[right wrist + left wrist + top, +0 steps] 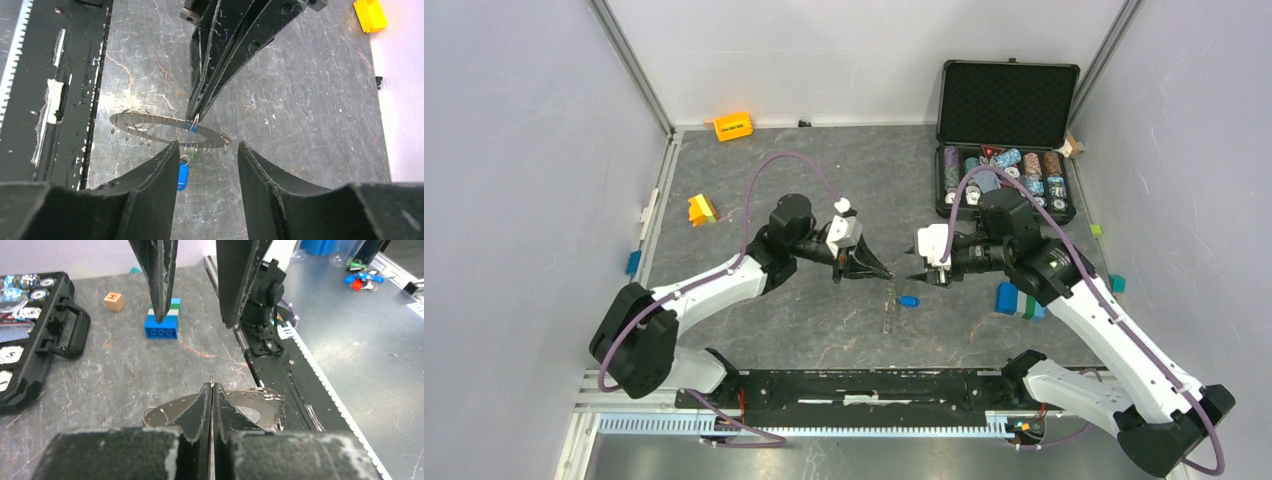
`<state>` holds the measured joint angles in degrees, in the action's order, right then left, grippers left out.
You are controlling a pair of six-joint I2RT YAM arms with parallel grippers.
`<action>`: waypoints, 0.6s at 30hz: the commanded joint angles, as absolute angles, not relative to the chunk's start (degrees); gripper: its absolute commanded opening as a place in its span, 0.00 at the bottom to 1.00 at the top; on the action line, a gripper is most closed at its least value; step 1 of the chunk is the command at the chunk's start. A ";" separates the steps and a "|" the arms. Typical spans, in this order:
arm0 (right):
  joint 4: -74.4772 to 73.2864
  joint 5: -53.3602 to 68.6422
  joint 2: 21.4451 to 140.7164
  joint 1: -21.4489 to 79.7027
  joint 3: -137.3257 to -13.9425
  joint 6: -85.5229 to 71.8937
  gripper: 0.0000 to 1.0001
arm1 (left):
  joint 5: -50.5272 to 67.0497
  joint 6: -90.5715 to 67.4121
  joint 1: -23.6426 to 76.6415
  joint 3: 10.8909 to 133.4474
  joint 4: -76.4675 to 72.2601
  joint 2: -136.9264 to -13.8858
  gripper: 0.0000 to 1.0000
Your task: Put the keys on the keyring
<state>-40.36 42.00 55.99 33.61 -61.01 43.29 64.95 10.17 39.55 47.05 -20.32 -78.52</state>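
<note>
Black rail [874, 385] nearest, then mottled grey tabletop [824, 330] between pale walls [524, 150]. Mid-table, the left gripper [885, 272] pinches the keyring [150, 120] by its rim (blue key [182, 177] just below); the right gripper [208, 145] faces it, jaws apart, not touching; chip case [1007, 100] beyond

table [824, 190]: dark grey, marbled, scuffed all over.
far right: black case [1007, 105] lying open, lid up, chips inside.
by the case: little wooden cube [114, 301].
far back: orange block [733, 126], right at the wall.
left: yellow block [701, 209], on its own.
right: blue and green blocks [162, 326], joined together.
centre: blue key [908, 300], lying or dangling, can't tell.
</note>
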 commanded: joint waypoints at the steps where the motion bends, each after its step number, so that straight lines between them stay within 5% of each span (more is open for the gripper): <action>1: -39.16 47.48 54.98 32.48 -59.36 45.00 0.49 | 69.72 -8.51 38.58 41.22 -53.80 -77.29 0.02; 18: -28.21 53.01 55.52 32.03 -54.43 40.31 0.39 | 61.59 -19.44 38.76 35.03 -74.35 -80.31 0.02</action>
<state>-32.91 50.54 56.14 32.42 -54.87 42.09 64.97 -14.59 38.70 36.62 -63.59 -79.68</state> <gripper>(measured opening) 0.401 0.036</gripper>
